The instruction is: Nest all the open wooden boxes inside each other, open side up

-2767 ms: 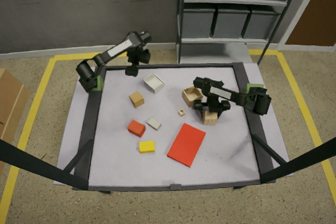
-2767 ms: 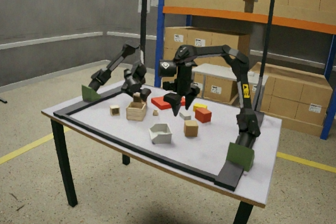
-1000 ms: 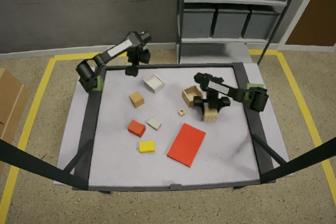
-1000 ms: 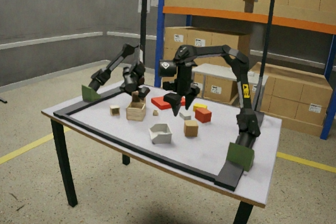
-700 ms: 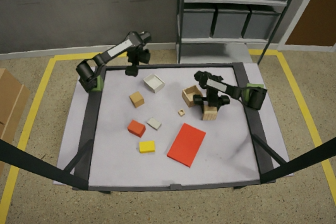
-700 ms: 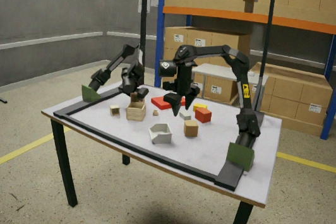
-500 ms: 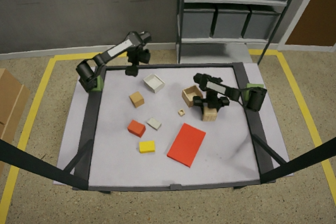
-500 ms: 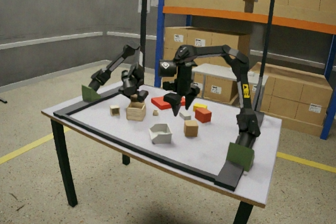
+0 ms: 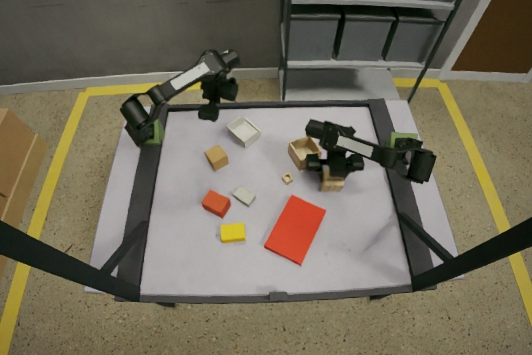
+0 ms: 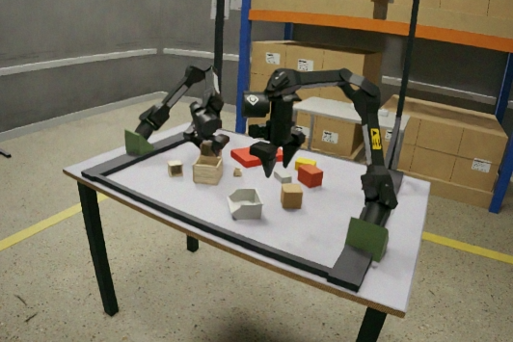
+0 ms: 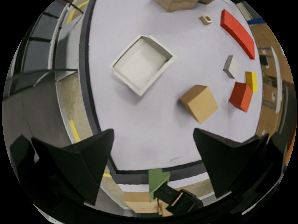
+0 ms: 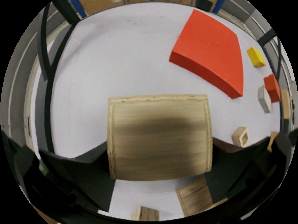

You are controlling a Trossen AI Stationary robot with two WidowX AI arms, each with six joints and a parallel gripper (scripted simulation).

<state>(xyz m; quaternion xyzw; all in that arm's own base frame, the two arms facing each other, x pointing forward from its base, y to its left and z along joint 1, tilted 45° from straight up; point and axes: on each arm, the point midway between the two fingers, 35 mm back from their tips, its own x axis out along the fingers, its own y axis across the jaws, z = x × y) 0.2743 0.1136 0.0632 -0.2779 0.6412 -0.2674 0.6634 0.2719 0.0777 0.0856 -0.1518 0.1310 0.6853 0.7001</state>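
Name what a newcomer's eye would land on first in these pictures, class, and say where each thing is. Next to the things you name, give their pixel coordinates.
Probably the big flat red block (image 9: 296, 230) (image 10: 246, 157) (image 11: 237, 34) (image 12: 209, 54), lying on the table. Next, two black arms reach in from opposite ends, the right claw (image 9: 334, 175) (image 10: 208, 145) (image 12: 158, 136) gripping a wooden box (image 9: 332, 185) (image 12: 160, 137).
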